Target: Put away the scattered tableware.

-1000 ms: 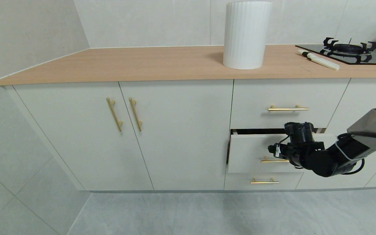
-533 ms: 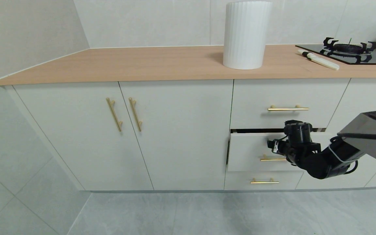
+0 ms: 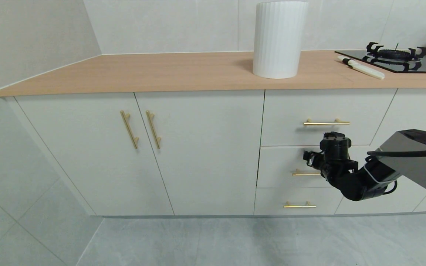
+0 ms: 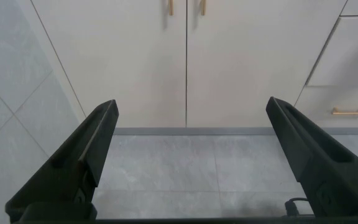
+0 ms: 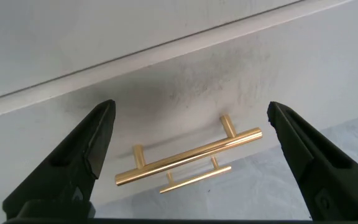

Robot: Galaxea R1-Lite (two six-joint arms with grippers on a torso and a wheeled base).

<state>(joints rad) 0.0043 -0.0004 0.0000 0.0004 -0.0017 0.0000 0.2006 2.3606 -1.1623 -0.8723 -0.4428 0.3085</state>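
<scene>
The middle drawer of the white cabinet sits flush with the fronts around it. My right gripper is close in front of it, just above its gold handle. In the right wrist view that gripper is open, its fingers wide on either side of the handle and holding nothing. A white utensil with a dark band lies on the wooden counter beside the hob. My left gripper is open and empty, low over the grey floor before the cabinet doors.
A tall white ribbed canister stands on the counter. A black gas hob is at the far right. Top drawer and bottom drawer are closed. Two cabinet doors with gold handles are to the left.
The middle drawer was ajar with a dark gap above it and is now closed. My right gripper moved in toward the cabinet with it.
</scene>
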